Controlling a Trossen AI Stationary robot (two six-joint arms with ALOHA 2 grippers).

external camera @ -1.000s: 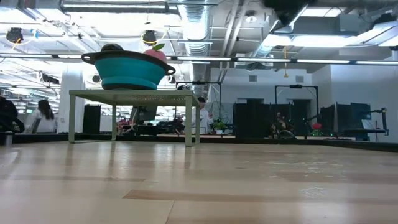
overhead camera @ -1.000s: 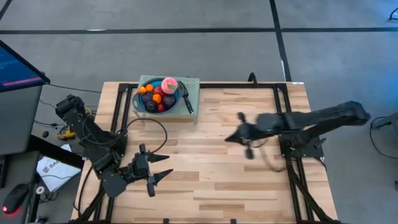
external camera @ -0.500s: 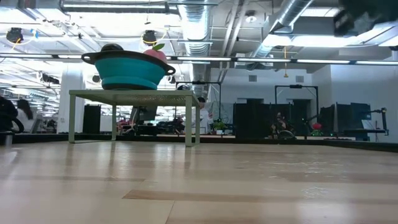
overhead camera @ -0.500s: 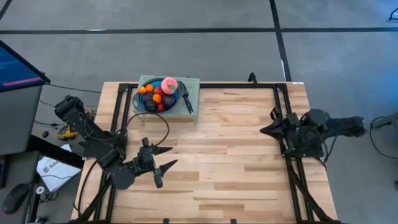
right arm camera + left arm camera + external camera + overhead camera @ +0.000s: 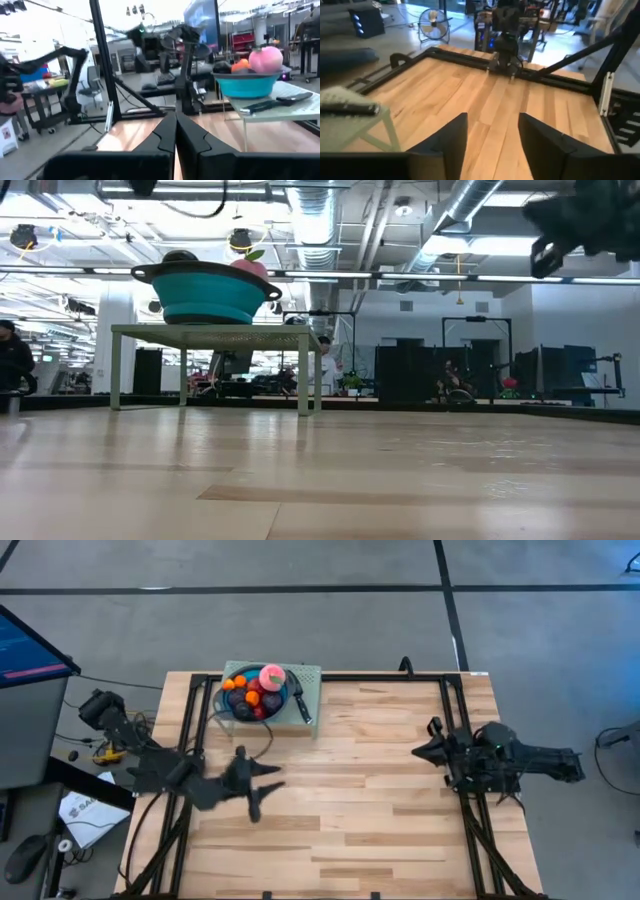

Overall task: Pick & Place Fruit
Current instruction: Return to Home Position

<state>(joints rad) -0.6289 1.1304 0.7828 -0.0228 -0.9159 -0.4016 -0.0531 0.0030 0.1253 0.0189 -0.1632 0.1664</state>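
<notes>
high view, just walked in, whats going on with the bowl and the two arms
Nothing is being handled at the moment. The fruit sits piled in the blue bowl on the small shelf at the far edge of the table, and the black knife lies on the shelf beside the bowl. The left claw hangs open and empty over the table's left side. The right claw is shut and empty at the right edge.

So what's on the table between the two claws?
Nothing: in the high view only bare table lies between the left gripper and the right gripper.
</notes>
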